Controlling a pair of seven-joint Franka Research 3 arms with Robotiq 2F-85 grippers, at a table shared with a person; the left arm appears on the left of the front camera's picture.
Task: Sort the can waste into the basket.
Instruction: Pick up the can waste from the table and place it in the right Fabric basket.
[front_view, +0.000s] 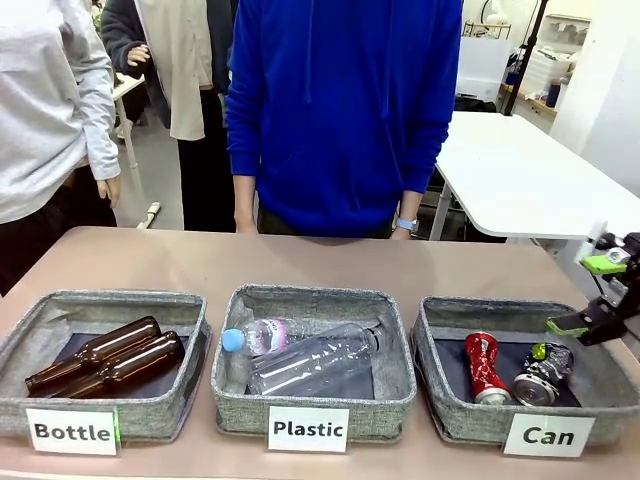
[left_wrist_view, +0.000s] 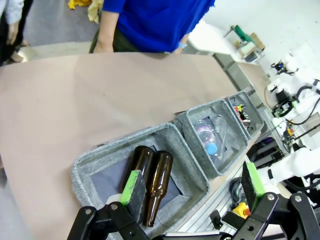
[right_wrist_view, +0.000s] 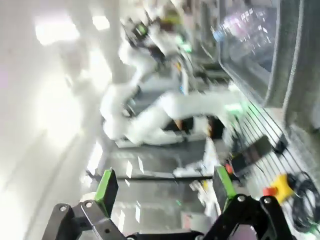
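Tan surface (front_view: 330, 265) carried three grey baskets, white labels reading "Bottle" (front_view: 71, 431), "Plastic" (front_view: 308, 429), "Can" (front_view: 548, 436). Red can (front_view: 484, 366) and silver-dark can (front_view: 543, 374) lay inside the Can basket (front_view: 432, 340). Left pincer (left_wrist_view: 192, 187) released, empty; right pincer (front_view: 592, 297) released beside that basket's right rim.

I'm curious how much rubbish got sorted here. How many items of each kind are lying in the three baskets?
Brown glass bottles: 2
Clear plastic bottles: 2
Crushed cans: 2, one red can and one silver-dark can
Total: 6
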